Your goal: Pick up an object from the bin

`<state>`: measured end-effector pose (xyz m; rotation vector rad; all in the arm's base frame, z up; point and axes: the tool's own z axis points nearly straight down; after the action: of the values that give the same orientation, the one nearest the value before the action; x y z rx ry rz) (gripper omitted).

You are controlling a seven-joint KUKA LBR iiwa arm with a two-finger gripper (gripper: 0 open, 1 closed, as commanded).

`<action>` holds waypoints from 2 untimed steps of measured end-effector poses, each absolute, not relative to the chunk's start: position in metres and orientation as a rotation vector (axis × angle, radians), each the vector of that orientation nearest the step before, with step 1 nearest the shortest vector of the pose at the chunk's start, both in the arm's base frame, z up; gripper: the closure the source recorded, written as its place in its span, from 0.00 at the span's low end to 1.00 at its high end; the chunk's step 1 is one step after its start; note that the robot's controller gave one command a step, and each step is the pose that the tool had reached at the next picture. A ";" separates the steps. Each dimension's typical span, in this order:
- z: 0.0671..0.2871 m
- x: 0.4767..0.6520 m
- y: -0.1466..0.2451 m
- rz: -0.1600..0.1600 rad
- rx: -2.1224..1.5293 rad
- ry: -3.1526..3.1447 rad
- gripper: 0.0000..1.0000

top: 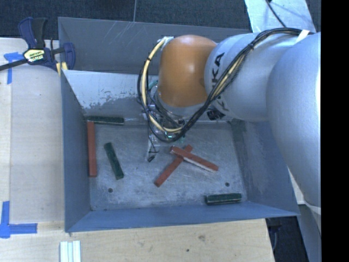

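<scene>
My gripper (151, 153) hangs under the orange cover, low over the middle of the bin floor, with nothing seen in it. Just to its right lie two reddish-brown sticks crossed over each other: one (168, 172) slants down to the left, the other (195, 160) slants down to the right with a pale edge. A short dark green stick (114, 161) lies on the floor to the gripper's left, apart from it.
A long reddish-brown stick (91, 149) lies along the left wall. One dark green stick (106, 120) rests at the foot of the back wall, another (223, 199) near the front right corner. The arm covers the bin's right back part.
</scene>
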<state>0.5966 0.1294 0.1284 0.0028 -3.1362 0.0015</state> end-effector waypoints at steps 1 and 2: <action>0.068 0.581 0.187 -0.002 0.350 -3.119 0.00; 0.101 0.566 0.210 -0.002 0.973 -2.995 0.00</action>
<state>0.5663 0.2098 0.1014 0.9730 -2.9947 -0.0024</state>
